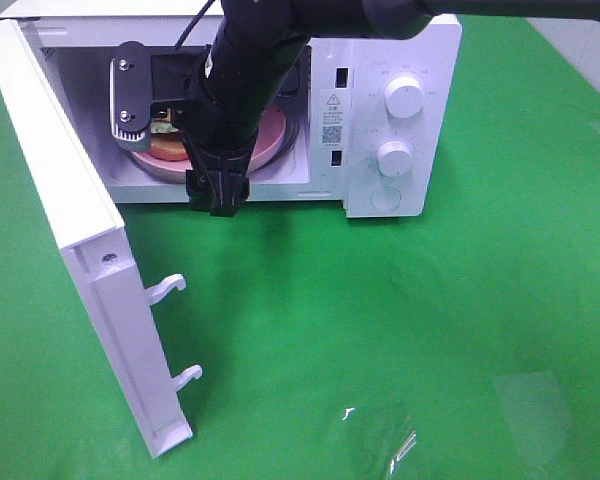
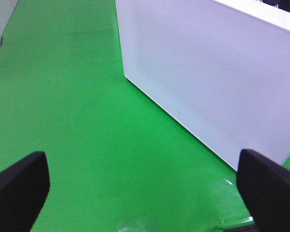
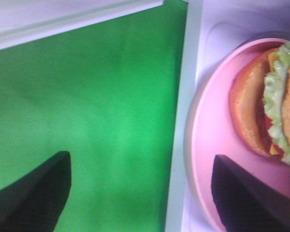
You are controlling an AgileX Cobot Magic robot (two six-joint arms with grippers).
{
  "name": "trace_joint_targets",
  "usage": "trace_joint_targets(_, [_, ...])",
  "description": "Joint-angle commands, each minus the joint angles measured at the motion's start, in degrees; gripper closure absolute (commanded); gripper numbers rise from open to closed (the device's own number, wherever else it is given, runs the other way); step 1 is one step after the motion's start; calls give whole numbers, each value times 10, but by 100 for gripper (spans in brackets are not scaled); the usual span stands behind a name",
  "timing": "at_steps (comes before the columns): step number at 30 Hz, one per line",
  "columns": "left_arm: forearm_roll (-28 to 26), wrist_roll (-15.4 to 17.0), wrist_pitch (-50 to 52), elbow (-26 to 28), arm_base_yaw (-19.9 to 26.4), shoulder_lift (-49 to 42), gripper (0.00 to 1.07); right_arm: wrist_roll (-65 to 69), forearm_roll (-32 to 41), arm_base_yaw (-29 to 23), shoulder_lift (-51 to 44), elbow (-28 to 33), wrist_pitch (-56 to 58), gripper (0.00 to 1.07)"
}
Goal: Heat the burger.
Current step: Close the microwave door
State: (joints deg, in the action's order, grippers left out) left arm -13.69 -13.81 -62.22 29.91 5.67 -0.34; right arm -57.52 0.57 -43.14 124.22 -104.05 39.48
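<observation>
The burger lies on a pink plate inside the white microwave; its bun, lettuce and filling show in the right wrist view. From the exterior high view only a sliver of the burger and the plate shows behind the right arm. My right gripper is open at the oven's front sill, one finger over the plate and the other over the green cloth, holding nothing. It appears as black fingers at the opening. My left gripper is open and empty above the cloth, facing the door's outer face.
The microwave door stands swung wide open to the left, with two latch hooks sticking out; its dotted outer panel shows at the upper right of the left wrist view. Two knobs sit on the control panel. Clear film lies on the cloth near the front.
</observation>
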Motion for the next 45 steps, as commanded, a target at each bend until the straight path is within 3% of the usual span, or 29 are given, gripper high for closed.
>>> trace_joint_targets(1, [-1, -1, 7, -2, 3, -2, 9, 22, -6, -3, -28, 24, 14, 31])
trace_joint_targets(4, [-1, -1, 7, -2, 3, -2, 9, 22, -9, -3, -34, 34, 14, 31])
trace_joint_targets(6, [-1, -1, 7, -2, 3, -2, 9, 33, -34, -1, -67, 80, 11, 31])
trace_joint_targets(18, [-1, -1, 7, -2, 3, -2, 9, 70, -68, 6, -174, 205, -21, 31])
trace_joint_targets(35, [-1, -1, 7, -2, 3, -2, 9, 283, -74, 19, -370, 446, -52, 31])
trace_joint_targets(37, [-1, -1, 7, -2, 3, -2, 9, 340, -68, 28, -408, 488, -57, 31])
trace_joint_targets(45, [-1, -1, 7, -2, 3, -2, 9, 432, -44, 101, -486, 554, -49, 31])
